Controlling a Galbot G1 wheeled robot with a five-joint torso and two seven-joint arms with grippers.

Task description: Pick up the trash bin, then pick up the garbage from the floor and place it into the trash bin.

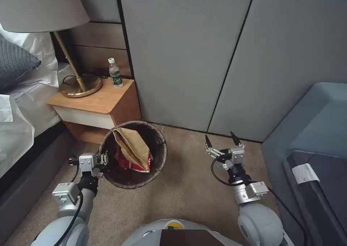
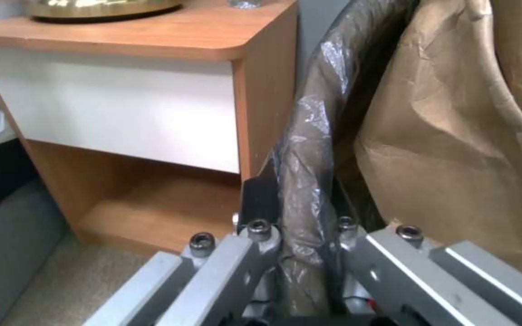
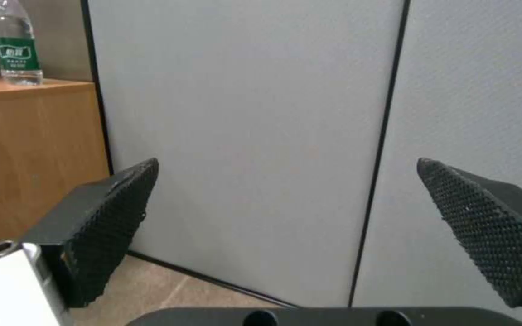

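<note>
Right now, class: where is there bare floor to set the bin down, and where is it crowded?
Free: carpet between trash bin and open right gripper, bordered by the grey wall. Crowded: left gripper clamps the rim beside the nightstand and bed.

nightstand (image 1: 94, 107) beside trash bin (image 1: 159, 159), bare carpet (image 1: 191, 188) right

Water bottle (image 1: 115, 73) upright beside the brass lamp (image 1: 80, 86) on the wooden nightstand (image 1: 94, 100), bed (image 1: 21, 105) alongside
</note>
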